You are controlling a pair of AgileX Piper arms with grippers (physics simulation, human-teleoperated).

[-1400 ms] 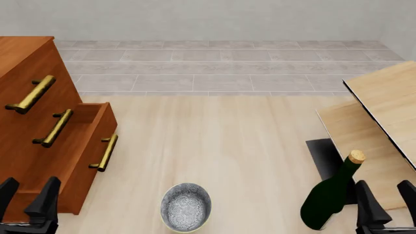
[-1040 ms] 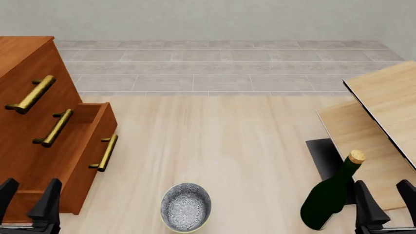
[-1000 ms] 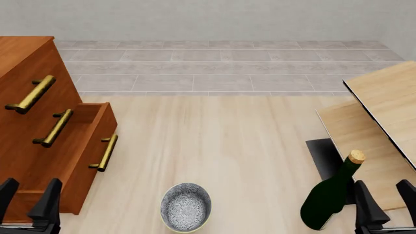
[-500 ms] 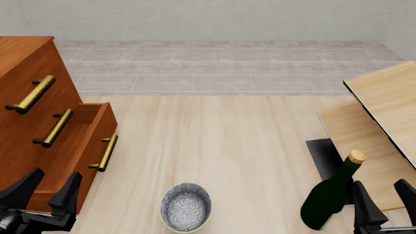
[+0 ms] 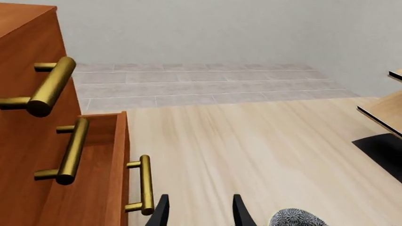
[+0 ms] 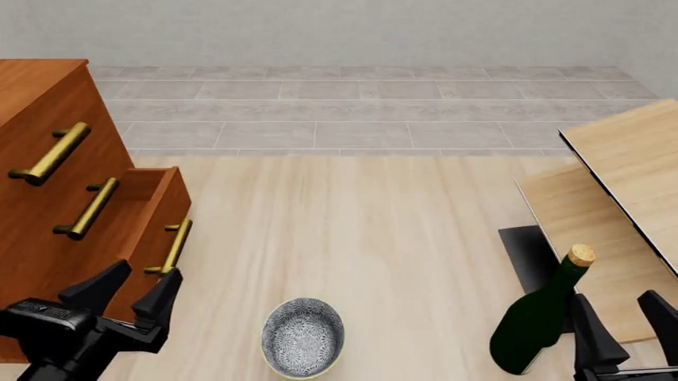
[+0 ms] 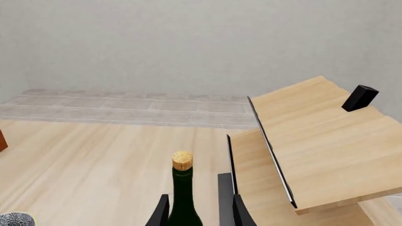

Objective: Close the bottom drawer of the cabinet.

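Note:
The reddish-brown cabinet [image 6: 43, 103] stands at the left. Its bottom drawer [image 6: 125, 230] is pulled out, with its brass handle [image 6: 170, 246] facing right. My left gripper [image 6: 141, 279] is open and empty, just in front of the near end of the drawer front and below the handle. In the left wrist view the gripper [image 5: 201, 208] sits just to the side of the drawer's handle [image 5: 146, 184], apart from it. My right gripper [image 6: 625, 319] is open and empty at the near right, in front of and to the right of a green bottle [image 6: 538, 319].
A grey speckled bowl [image 6: 303, 333] sits near the front, right of the left gripper. The corked green bottle [image 7: 182, 188] stands between the right fingers' lines of sight. Pale wooden boards [image 6: 625, 167] and a black stand [image 6: 528, 255] are at the right.

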